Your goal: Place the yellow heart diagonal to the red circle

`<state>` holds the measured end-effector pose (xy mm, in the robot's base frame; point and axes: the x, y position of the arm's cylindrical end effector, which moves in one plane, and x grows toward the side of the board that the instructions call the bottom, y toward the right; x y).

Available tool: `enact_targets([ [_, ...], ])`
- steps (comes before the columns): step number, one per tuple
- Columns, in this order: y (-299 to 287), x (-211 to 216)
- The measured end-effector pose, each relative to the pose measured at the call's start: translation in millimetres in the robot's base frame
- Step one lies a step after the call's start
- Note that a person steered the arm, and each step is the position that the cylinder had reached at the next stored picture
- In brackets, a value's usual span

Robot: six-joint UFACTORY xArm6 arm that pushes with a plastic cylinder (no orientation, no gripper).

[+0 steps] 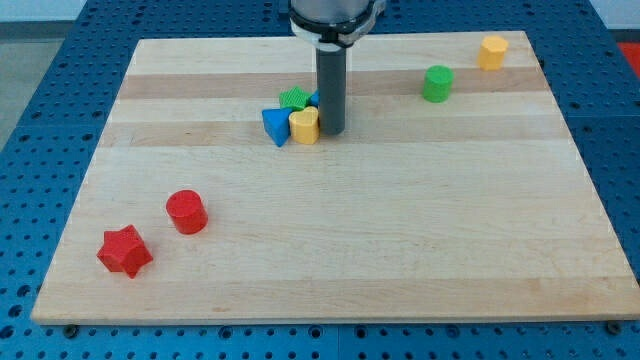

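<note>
One yellow heart, touching my tip on its left, red circle well apart

Blocks by colour: two red, two yellow, two green, two blue.

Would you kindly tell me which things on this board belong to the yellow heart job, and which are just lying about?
Belonging to the job:
- yellow heart, mid-board
- red circle, at the view's lower left
- my tip, against the heart's right side

Just lying about:
- blue triangle
- another blue block, partly hidden behind my tip
- green star
- red star
- green cylinder
- yellow block, at the view's top right
</note>
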<state>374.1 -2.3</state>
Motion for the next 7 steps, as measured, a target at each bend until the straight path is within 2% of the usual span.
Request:
enact_targets([
  [1,0.0,-20.1],
  [4,-14.3,8.1],
  [6,-18.6,-9.5],
  [7,-33.4,-2.1],
])
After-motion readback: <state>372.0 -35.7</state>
